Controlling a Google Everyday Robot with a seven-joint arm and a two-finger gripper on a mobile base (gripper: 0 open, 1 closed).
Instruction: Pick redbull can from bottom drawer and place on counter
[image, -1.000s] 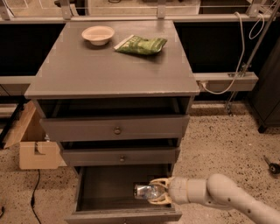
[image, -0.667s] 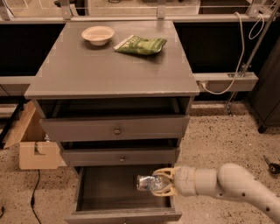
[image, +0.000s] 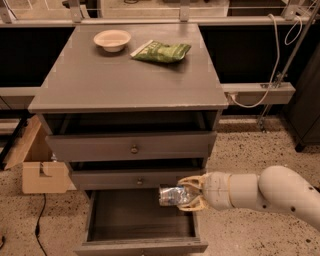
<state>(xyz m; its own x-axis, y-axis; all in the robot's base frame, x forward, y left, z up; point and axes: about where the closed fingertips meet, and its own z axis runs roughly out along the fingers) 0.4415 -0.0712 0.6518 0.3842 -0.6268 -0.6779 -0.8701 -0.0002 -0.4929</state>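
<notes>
The redbull can, silvery and crinkled, lies sideways in my gripper, which is shut on it. The gripper holds it just above the right side of the open bottom drawer, level with the front of the middle drawer. My white arm reaches in from the right. The drawer's dark inside shows nothing else. The counter is the grey cabinet top above.
A pale bowl and a green snack bag sit at the back of the counter. Two shallower drawers with knobs stand slightly open. A cardboard box is on the floor at the left. A cable and rail are at the right.
My gripper has lifted the can up out of the bottom drawer, and it now hangs higher, near the middle drawer's front.
</notes>
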